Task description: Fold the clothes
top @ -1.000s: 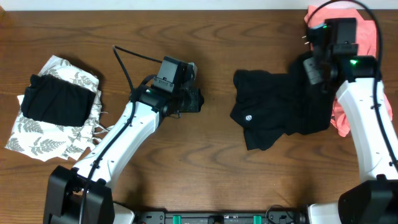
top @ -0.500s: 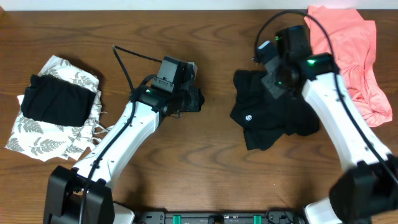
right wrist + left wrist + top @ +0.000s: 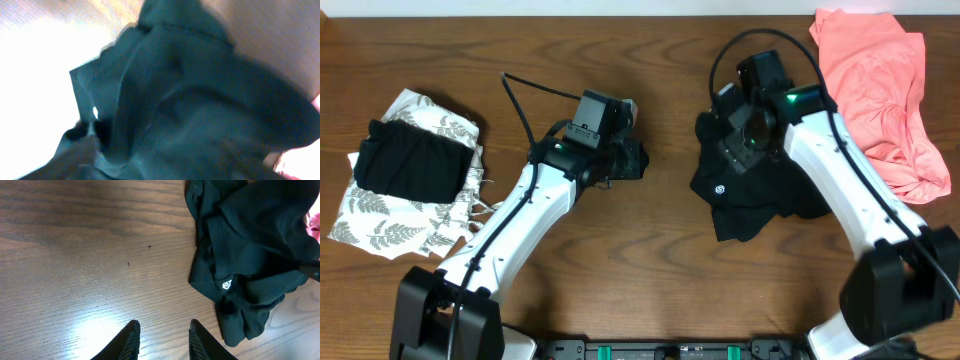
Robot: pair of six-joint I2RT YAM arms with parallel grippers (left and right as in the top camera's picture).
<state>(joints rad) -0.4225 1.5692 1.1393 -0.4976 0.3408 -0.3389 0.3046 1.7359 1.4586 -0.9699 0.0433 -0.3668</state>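
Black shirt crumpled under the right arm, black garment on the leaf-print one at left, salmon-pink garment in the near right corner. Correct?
Wrong corner: the salmon-pink garment lies in the far right corner, as the overhead view shows. The black shirt under the right arm and the black garment on the leaf-print garment at left are as stated.

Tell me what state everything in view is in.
black shirt: crumpled, unfolded.
salmon-pink garment: crumpled heap, unfolded.
black garment: folded, atop the leaf-print garment.
leaf-print garment: lying underneath, roughly flat.
left claw: open, empty.
right claw: over the black shirt; opening.
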